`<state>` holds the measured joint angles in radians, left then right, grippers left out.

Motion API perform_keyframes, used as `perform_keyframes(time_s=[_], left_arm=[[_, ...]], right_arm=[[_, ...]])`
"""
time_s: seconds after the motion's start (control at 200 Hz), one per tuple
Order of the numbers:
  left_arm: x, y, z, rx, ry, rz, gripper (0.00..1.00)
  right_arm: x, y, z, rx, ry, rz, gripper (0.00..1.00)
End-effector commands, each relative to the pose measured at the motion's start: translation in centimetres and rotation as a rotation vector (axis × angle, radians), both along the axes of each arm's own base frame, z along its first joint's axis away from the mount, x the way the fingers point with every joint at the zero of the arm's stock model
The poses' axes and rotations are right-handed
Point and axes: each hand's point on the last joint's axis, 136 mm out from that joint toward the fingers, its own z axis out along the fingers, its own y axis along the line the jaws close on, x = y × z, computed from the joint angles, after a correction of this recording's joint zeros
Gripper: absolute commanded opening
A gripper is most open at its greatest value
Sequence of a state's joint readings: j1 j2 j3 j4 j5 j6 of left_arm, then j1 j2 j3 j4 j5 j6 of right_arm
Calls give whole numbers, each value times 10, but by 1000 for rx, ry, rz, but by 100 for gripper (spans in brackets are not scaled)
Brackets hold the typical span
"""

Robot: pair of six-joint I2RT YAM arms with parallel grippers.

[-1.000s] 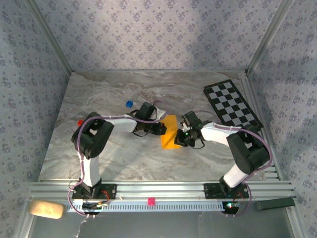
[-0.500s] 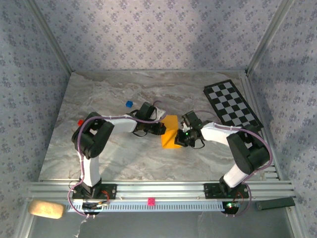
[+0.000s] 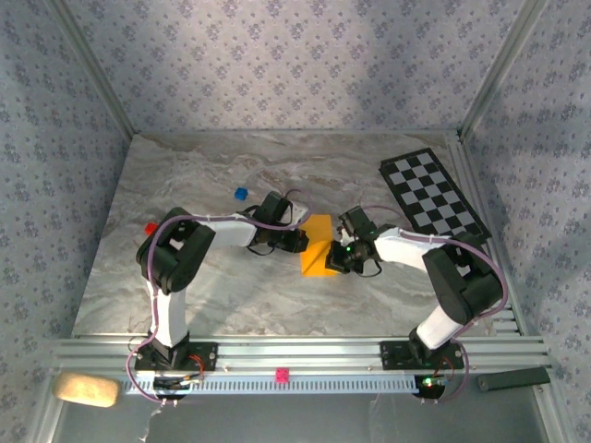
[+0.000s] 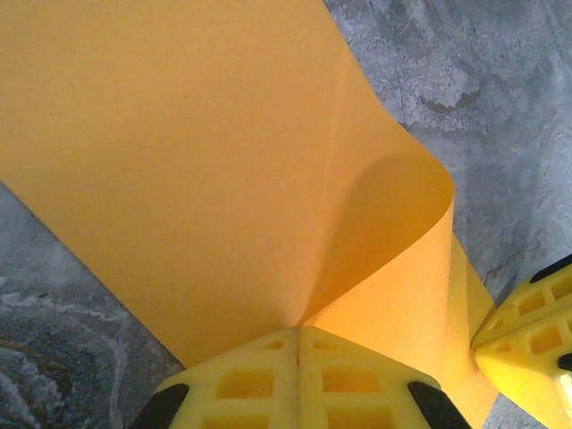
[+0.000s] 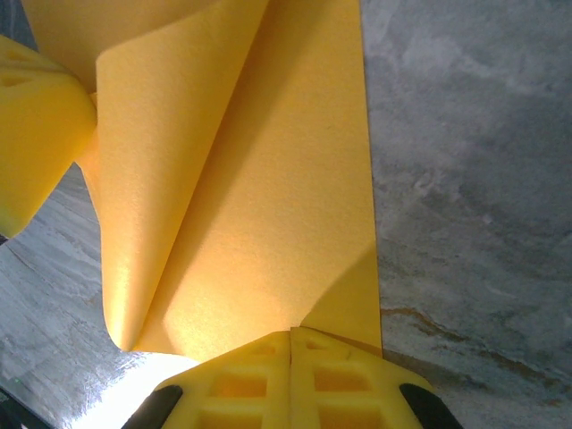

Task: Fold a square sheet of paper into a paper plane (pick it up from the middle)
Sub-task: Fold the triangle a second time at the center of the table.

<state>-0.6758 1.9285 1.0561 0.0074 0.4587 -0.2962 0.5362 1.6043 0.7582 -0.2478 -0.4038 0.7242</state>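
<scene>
Top view: square sheet of paper [image 3: 317,245] sits mid-frame on the marble table [image 3: 185,305]. It is bent over on itself and reads as a narrow upright strip, not a flat square. The left gripper [image 3: 301,241] is at its left edge, the right gripper [image 3: 338,259] at its lower right edge. Both arms reach in toward frame centre from the rail at the bottom.

Left wrist view: the left gripper [image 4: 298,332] is at bottom centre, yellow fingers pressed together and pinching the paper where its layers converge. The sheet fans up and left across most of the frame. Its right side curls over in a soft loop. The other gripper's yellow finger sits at the lower right edge, against the paper.

Right wrist view: the right gripper [image 5: 292,336] is at bottom centre, fingers pressed together on the sheet's near edge. The upper layer rolls over from upper left, and the loop bottoms out at lower left. The under layer looks flat on the marble, its straight right edge running top to bottom. The left gripper's finger is at the left edge, touching the paper.

Rest, top view: checkered board [image 3: 430,193] at upper right, well apart from the sheet. A small blue cube [image 3: 240,194] lies up-left of the left gripper. A small red object [image 3: 149,227] sits at left, beside the left arm.
</scene>
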Motion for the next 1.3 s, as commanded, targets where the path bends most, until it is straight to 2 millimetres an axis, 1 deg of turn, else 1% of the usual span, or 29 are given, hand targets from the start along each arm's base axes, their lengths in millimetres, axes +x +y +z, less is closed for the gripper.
perform_keyframes(time_s=[0.0, 0.27, 0.45, 0.63, 0.85, 0.98, 1.294], left_arm=[[1, 0, -2, 13, -18, -11, 0], [2, -3, -3, 7, -17, -12, 0], [2, 2, -10, 29, -11, -3, 0], [1, 5, -12, 37, -8, 7, 0], [-1, 5, -6, 20, -20, 11, 0], [0, 7, -5, 21, -35, 22, 0], [4, 7, 4, 4, -67, 37, 0]], right_arm=[[-1, -3, -3, -27, 22, 0, 6], [-1, -4, -4, -28, 20, -3, 6], [-2, -4, -5, -30, 24, -3, 6], [-1, -4, -4, -29, 22, -2, 6], [-1, -4, -4, -31, 22, -5, 6], [-1, -4, -3, -29, 19, -4, 6], [-1, -4, -3, -30, 20, -4, 6]])
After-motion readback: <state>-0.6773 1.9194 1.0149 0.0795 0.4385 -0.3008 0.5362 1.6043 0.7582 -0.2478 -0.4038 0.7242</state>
